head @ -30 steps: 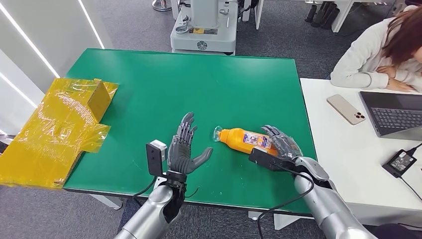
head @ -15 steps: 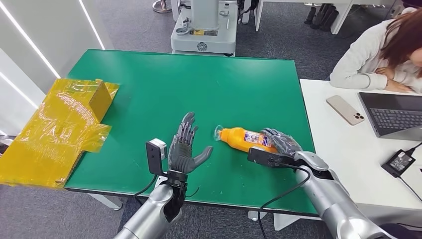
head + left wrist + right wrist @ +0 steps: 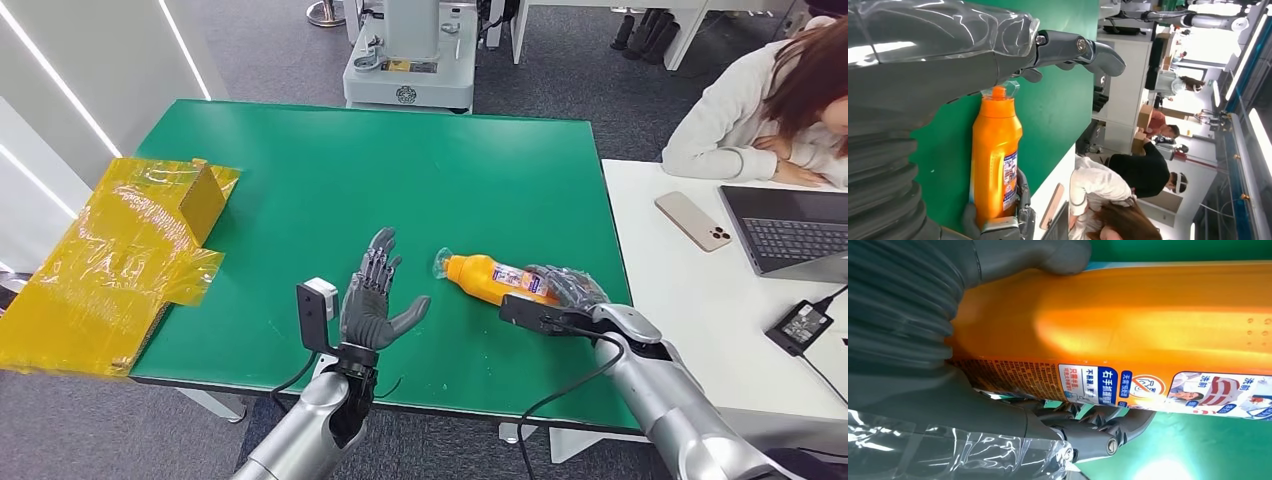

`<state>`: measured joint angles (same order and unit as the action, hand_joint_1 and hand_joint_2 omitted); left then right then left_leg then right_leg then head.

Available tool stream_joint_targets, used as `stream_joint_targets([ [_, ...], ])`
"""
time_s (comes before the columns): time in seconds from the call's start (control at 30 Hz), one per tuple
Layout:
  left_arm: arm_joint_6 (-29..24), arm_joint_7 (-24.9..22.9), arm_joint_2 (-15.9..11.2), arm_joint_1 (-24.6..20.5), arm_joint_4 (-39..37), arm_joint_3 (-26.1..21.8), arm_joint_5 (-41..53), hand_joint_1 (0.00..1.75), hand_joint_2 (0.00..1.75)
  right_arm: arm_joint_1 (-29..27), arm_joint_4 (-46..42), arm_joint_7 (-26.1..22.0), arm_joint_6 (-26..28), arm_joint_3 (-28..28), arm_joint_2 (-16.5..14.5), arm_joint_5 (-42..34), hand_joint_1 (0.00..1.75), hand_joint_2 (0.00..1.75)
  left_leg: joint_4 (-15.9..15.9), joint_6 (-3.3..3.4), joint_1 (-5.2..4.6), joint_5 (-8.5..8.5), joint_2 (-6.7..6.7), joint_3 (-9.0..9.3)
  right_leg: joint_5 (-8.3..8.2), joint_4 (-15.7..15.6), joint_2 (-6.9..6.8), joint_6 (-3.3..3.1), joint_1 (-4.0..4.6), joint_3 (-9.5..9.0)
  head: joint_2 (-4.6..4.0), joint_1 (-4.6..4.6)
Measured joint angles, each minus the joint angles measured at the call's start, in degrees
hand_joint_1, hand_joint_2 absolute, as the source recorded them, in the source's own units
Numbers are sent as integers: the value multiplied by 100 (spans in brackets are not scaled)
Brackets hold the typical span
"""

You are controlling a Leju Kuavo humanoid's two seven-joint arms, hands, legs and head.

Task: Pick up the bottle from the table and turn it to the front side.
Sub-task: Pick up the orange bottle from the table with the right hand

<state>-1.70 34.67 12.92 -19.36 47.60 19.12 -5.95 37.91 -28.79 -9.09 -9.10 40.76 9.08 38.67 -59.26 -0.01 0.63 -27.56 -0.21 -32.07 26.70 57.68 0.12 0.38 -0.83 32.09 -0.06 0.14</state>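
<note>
The orange bottle [image 3: 492, 279] lay on its side on the green bench [image 3: 300, 160], near the front edge and toward the right-hand corner, its capped neck pointing at the left hand. The right hand [image 3: 568, 291] was wrapped around the bottle's base end, thumb on one face and fingers [image 3: 1098, 432] curled under the other, so the pick-up looked to be at the grasp stage, with the bottle seemingly not yet lifted. The left hand [image 3: 374, 300] hovered just beside the neck, palm facing inward, fingers spread, holding nothing. The next move would likely call for lifting the bottle off the bench, then rolling it until the front label faced up.
</note>
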Motion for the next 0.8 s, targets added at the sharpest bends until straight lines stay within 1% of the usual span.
stream_joint_targets([
  [0.1,5,7,3,4,0,-3,34,0,175,-74,-5,-115,300,-42,-19,-68,175,175,0,0,0,0,0,0,-1,0,0,-1,1,0,1,-1],
  [0.17,9,7,4,12,0,-5,44,0,175,-145,-29,-310,492,-131,-32,-206,175,175,0,1,0,1,0,-1,-1,0,0,-1,1,0,0,0],
  [0.37,9,17,-25,40,5,-6,92,0,175,-629,-425,-1317,935,-631,-72,-944,175,175,0,3,0,3,-3,-14,-2,1,-4,-1,0,7,-1,1],
  [0.57,-84,21,-84,102,157,-10,151,0,175,-1301,-1154,-2042,1265,-1087,-260,-1646,175,175,3,1,0,4,-10,-48,-1,6,-12,-2,1,43,0,0],
  [0.7,-87,13,-102,95,221,-10,195,0,175,-1603,-1540,-2300,1603,-1313,-436,-1989,175,175,4,1,0,4,-9,-61,0,9,-11,-2,1,59,-1,-1],
  [0.8,25,-21,-111,50,220,-11,133,0,175,-1786,-1796,-2409,1791,-1446,-541,-2171,175,175,4,1,0,4,-9,-67,0,9,-11,-2,1,65,-1,1],
])
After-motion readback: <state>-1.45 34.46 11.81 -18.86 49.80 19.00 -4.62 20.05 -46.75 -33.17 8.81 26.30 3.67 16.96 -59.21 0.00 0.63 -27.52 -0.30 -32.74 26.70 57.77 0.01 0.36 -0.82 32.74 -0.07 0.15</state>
